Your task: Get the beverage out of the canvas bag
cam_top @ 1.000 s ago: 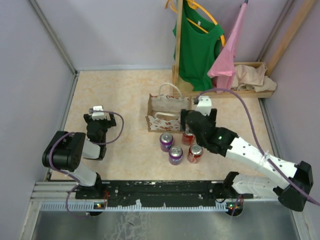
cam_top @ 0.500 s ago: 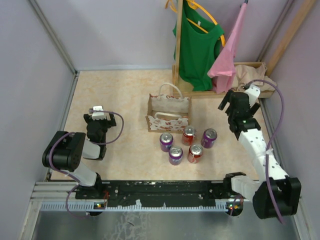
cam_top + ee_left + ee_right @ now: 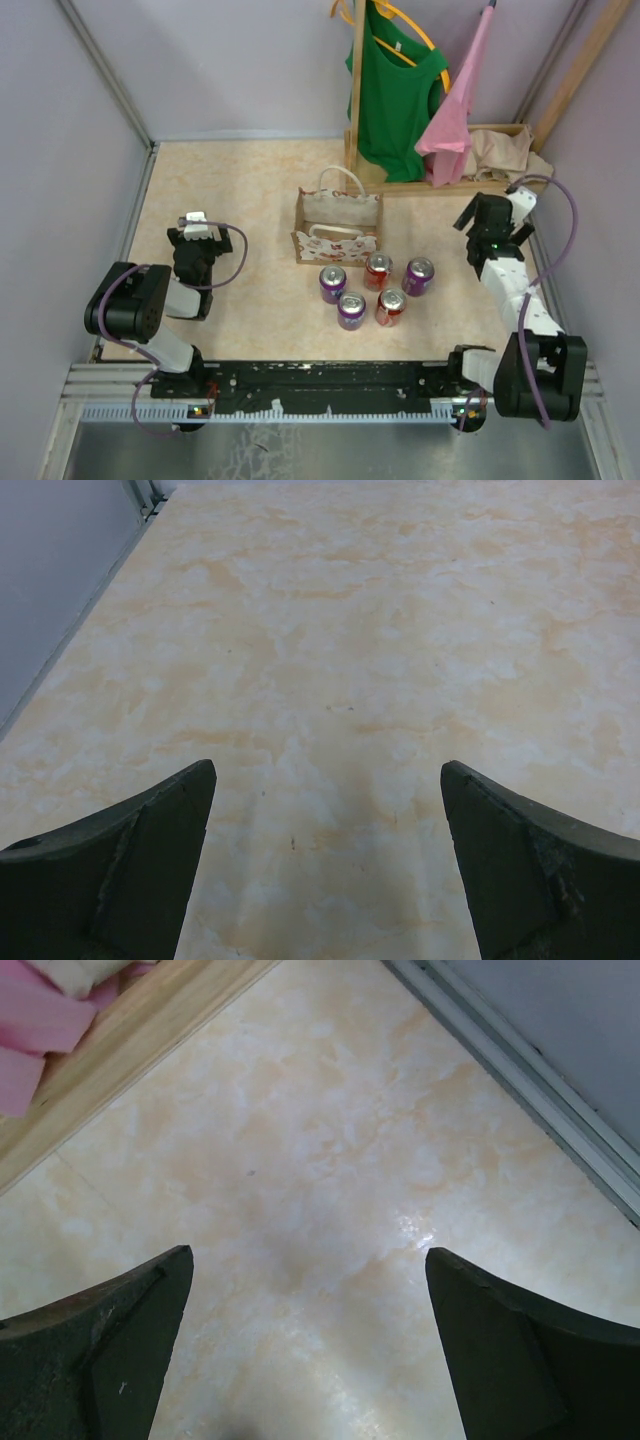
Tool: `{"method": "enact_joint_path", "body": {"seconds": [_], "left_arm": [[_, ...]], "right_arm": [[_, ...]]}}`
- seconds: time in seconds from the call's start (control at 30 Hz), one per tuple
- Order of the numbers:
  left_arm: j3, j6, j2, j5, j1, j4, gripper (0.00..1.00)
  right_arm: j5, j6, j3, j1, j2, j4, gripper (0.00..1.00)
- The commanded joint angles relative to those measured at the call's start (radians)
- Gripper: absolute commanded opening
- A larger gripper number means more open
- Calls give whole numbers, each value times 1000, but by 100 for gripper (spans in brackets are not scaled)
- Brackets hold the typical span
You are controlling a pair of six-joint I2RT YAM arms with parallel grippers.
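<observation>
Position: the canvas bag (image 3: pixel 337 228) stood upright at mid-table (image 3: pixel 220 190), mouth up. Five beverage cans (image 3: pixel 351 309) were clustered just in front of it, and the red can (image 3: pixel 377 270) was closest to its front wall. Whether another can lay inside could not be told from above.

End effectors: the right gripper (image 3: pixel 308 1345) hung with fingers wide apart and empty over bare table. It was near the wooden rack (image 3: pixel 450 187) and well apart from the bag. The left gripper (image 3: pixel 325 865) was likewise spread and empty, at the left side.

Risks noted:
- Any return reach by the right arm to the bag would likely pass over the cluster, and a low wrist could topple a can.
- The bag looked light and soft-walled. A finger catching a loop handle (image 3: pixel 340 180) or the rim could drag or fold it instead of clearing a can.
- The right arm's cable and fingers sat close to the rack and the beige cloth (image 3: pixel 505 150) — a snag was possible on departure.

Materials: the bag was cream woven cloth, boxy, with a red print and limp white handles. The cans were smooth, glossy metal cylinders — apt to slip or roll once down. The table was matte with marbled beige patterning.
</observation>
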State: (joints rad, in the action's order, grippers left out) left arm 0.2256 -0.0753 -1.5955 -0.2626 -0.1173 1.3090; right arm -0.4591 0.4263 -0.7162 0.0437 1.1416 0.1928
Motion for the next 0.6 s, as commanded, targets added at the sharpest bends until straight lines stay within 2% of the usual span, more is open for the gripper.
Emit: {"method": "enact_joint_path", "body": {"seconds": [0.0,0.07,0.2,0.57], "left_arm": [[-6,10,-7,-7,0,38,100],[-6,10,-7,-6,0,38,100],[-6,10,-8,-7,0,38,100],[-6,11,-7,-6,0,37,100]], "right_arm": [[72,25,14,150,-19,-91,99],[136,38,19,193,-13,-95,99],[204,33,34,195,-11,-116,99],[239,11,135,194,-108,-202,99]]}}
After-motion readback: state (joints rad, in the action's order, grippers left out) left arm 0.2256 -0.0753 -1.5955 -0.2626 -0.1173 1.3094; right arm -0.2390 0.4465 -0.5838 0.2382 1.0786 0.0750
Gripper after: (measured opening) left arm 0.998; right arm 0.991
